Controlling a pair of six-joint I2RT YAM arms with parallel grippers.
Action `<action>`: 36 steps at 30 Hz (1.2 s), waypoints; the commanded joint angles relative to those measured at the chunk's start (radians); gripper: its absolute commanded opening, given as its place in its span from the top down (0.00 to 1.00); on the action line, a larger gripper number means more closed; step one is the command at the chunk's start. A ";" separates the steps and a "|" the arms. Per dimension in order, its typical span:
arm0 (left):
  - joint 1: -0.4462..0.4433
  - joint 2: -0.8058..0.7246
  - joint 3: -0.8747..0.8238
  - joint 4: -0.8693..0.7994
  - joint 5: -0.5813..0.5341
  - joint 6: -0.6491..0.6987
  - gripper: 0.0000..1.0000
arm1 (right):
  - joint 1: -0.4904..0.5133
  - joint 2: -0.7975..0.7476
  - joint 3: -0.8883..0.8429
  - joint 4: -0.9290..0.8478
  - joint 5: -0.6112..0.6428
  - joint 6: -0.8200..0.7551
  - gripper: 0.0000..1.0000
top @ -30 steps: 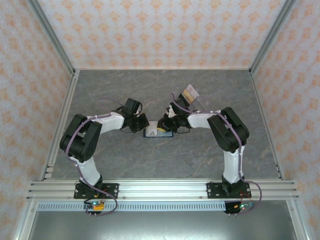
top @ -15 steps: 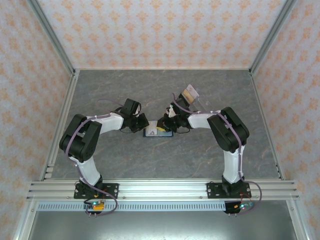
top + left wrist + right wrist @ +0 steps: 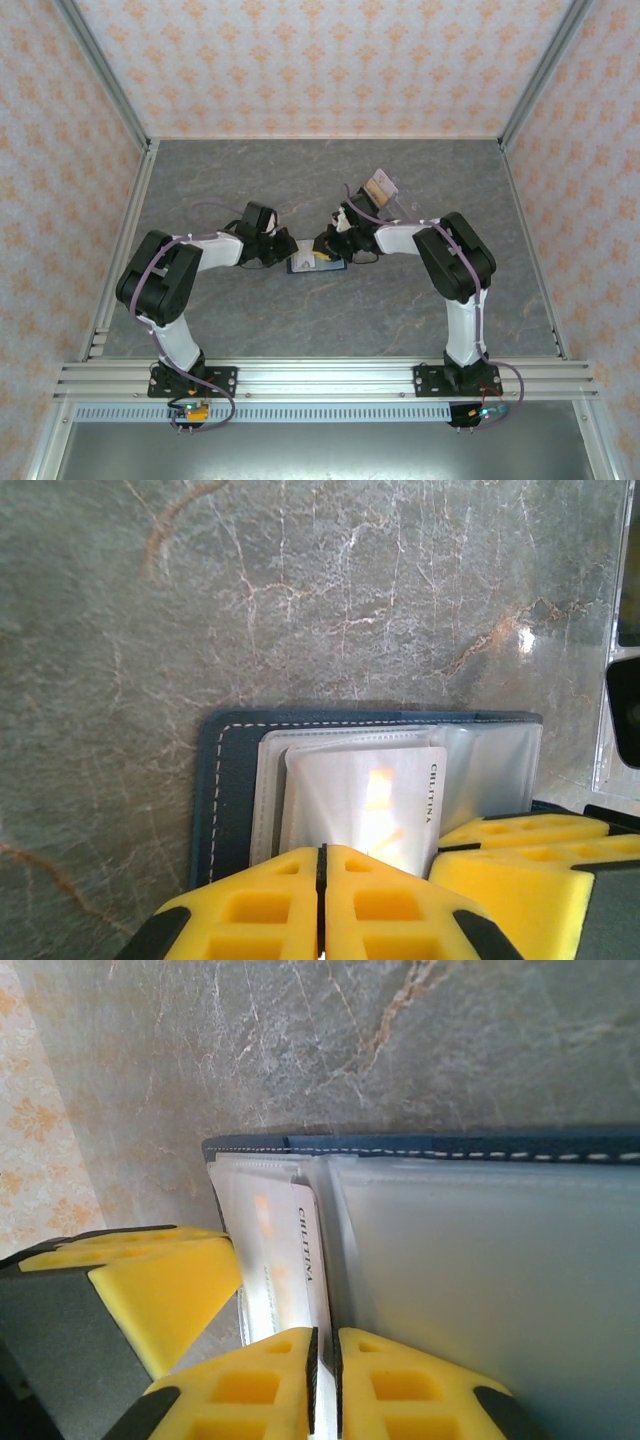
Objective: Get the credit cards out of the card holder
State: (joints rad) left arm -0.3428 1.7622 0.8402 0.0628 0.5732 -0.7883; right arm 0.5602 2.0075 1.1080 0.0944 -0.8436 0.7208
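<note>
Here the card holder (image 3: 316, 264) lies open on the tabletop (image 3: 300, 180) at the middle, between the two hands. The left hand (image 3: 322, 865) is clenched, fingers pressed flat together, on the holder's clear sleeves. The right hand (image 3: 322, 1350) is slightly open on the edge of a pale credit card (image 3: 370, 800) in its sleeve. A brownish card (image 3: 379, 186) lies farther back, to the right.

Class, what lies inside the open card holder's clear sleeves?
One pale card with orange glints, in the card holder. The left gripper covers its near end; cards beneath it cannot be seen.
</note>
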 commanded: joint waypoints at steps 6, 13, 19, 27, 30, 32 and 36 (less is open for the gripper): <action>-0.027 -0.014 -0.019 -0.126 0.051 0.010 0.91 | 0.027 0.006 0.038 -0.001 0.053 -0.048 0.96; -0.005 -0.066 0.014 -0.219 -0.033 0.032 0.83 | 0.009 -0.074 0.015 -0.125 0.137 -0.138 1.00; 0.008 -0.077 0.026 -0.251 -0.046 0.049 0.81 | 0.000 -0.121 -0.003 -0.212 0.214 -0.207 1.00; 0.007 -0.103 0.044 -0.230 0.003 0.052 0.83 | -0.001 -0.110 0.021 -0.224 0.197 -0.227 1.00; 0.000 -0.118 0.053 -0.225 0.011 0.055 0.83 | -0.001 -0.100 0.034 -0.232 0.190 -0.237 1.00; -0.008 -0.112 0.065 -0.226 0.013 0.058 0.83 | -0.002 -0.093 0.040 -0.237 0.187 -0.240 1.00; -0.027 -0.061 0.093 -0.218 0.020 0.055 0.84 | -0.001 -0.082 0.050 -0.226 0.160 -0.235 0.99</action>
State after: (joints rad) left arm -0.3523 1.6802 0.9016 -0.1452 0.5735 -0.7574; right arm 0.5617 1.9106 1.1244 -0.1200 -0.6651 0.5030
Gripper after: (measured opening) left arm 0.163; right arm 0.044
